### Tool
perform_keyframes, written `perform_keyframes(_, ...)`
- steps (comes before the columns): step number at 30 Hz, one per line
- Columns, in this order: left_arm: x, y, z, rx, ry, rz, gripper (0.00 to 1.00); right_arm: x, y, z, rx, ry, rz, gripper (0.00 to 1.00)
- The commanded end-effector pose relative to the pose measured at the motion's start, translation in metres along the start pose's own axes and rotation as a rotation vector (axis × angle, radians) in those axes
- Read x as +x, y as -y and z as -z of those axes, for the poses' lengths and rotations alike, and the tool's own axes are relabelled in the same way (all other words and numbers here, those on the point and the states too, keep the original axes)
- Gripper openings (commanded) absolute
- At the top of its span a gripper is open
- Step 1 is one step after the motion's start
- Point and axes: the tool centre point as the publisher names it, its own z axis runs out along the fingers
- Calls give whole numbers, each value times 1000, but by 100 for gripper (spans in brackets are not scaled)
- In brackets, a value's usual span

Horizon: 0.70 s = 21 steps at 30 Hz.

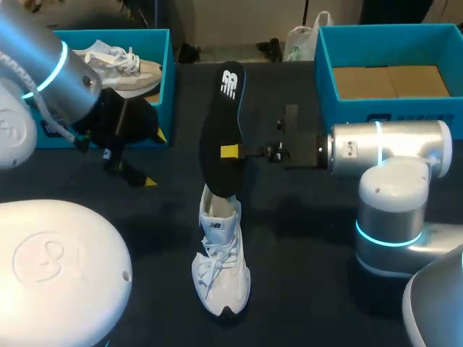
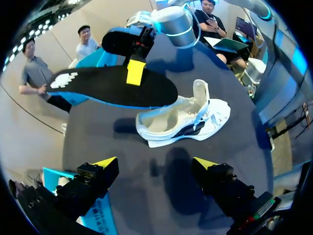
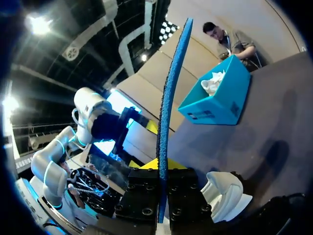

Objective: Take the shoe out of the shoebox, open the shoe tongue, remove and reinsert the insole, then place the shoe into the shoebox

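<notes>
Presently, left shoebox (image 1: 166,76) holds a second shoe (image 1: 124,69) — right hand (image 1: 230,152) grips the insole (image 1: 223,123), left hand (image 2: 155,164) wide.

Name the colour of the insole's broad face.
The insole is black with a white mark near one end; clearest in the head view.

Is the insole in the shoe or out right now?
Out: the right gripper holds the insole in the air, one end over the shoe opening.

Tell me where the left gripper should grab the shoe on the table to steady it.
Probably across the laced forefoot of the shoe, coming down from above on the left gripper's side. The shoe stands on its sole with the toe free, while the insole in the right gripper hangs over the heel opening.
</notes>
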Motion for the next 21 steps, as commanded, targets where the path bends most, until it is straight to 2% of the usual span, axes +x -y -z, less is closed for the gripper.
perform_keyframes(1, 5, 2, -19, -52, -49, 48, 100, -5, 8, -2, -32, -8, 17, 0)
perform_keyframes(4, 15, 0, -35, -17, -131, 90, 100, -11, 12, -6, -13, -10, 32, 0)
perform_keyframes(16, 15, 0, -35, -17, -131, 90, 100, -12, 12, -7, -13, -4, 33, 0)
perform_keyframes(21, 20, -2, -61, -6, -135, 95, 100, -23, 14, -14, -12, -6, 83, 0)
